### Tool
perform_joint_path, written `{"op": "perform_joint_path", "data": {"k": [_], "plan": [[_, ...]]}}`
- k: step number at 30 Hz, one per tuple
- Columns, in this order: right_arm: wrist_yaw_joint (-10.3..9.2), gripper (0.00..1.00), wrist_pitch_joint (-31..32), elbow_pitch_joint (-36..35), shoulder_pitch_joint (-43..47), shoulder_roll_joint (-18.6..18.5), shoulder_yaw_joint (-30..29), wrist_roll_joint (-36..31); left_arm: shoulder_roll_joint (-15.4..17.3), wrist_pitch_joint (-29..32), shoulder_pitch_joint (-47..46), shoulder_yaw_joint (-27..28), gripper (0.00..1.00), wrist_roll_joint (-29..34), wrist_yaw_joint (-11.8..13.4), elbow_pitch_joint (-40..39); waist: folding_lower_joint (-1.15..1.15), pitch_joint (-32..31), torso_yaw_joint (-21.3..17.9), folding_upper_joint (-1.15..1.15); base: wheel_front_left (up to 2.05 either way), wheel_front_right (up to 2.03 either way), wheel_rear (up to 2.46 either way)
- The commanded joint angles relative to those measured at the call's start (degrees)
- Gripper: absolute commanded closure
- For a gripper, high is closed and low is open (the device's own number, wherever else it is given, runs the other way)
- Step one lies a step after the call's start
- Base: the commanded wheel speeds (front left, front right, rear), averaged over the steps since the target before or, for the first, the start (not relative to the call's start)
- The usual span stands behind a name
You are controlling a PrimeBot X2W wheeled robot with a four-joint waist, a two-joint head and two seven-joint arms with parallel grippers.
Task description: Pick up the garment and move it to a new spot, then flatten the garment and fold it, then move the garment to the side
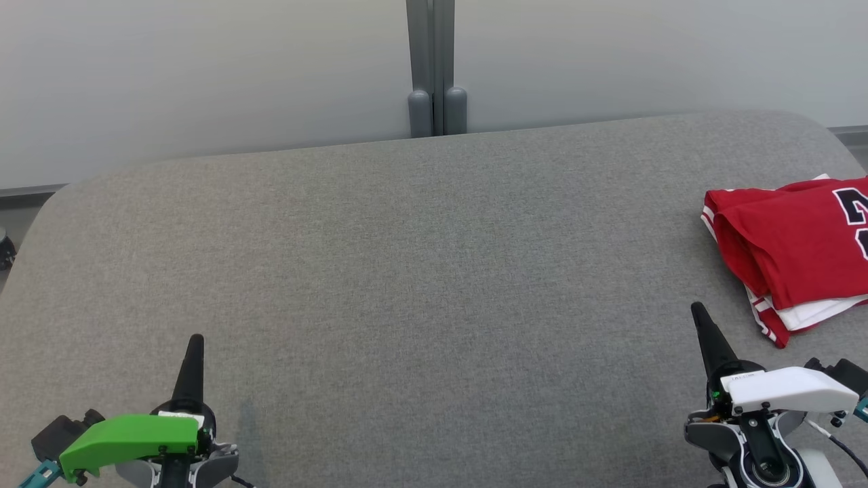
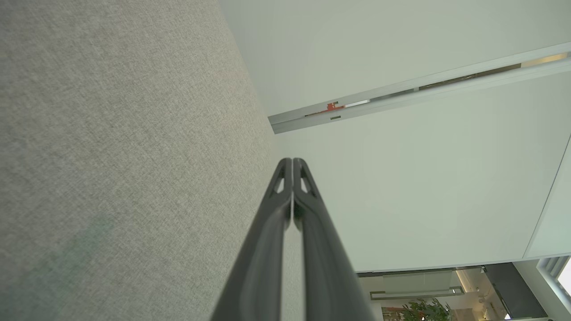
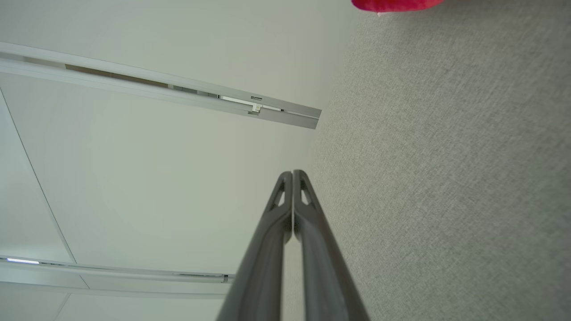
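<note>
Since left gripper (image 1: 196, 341) and right gripper (image 1: 698, 310) are both closed tight and empty, the red garment (image 1: 793, 251) lies free, folded, at the far right of the surface (image 1: 407, 285). Judged soft, light and limp; layers could slide apart. Pinch the near edge through all layers.

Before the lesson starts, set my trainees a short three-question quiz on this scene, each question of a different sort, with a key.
1. True or false: the red garment lies at the right side of the grey surface.
2. The right gripper is: A) shut on the garment; B) open above it; C) shut, apart from it.
3. Fill in: the left gripper has its jaws ____.

Key: 1 true; 2 C; 3 shut.
</note>
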Motion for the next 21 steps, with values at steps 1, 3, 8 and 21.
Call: {"op": "perform_joint_path", "data": {"k": [1,3,8,21], "plan": [[0.03,1.0,0.38,-0.58,-1.07,-0.3,-0.34,1.38,0.31,0.34,-1.34,0.43,1.0,-1.19,-0.5,-0.53,0.0,0.02,0.0,0.0,0.0,0.0,0.0],[0.03,1.0,0.67,-0.59,-1.12,-0.29,-0.46,2.32,0.3,0.55,-1.42,0.61,1.0,-2.09,-0.56,-0.54,0.0,0.04,-0.01,0.0,0.0,0.0,0.0],[0.03,1.0,1.3,-0.59,-1.18,-0.27,-0.77,4.57,0.31,1.15,-1.74,1.03,1.0,-4.12,-0.83,-0.55,0.0,0.11,-0.02,0.0,0.0,0.0,0.0],[0.03,1.0,2.79,-0.58,-1.62,-0.21,-1.56,9.95,0.32,2.64,-2.45,1.97,1.0,-9.19,-1.48,-0.57,0.0,0.28,-0.05,0.0,0.0,0.0,0.0]]}}
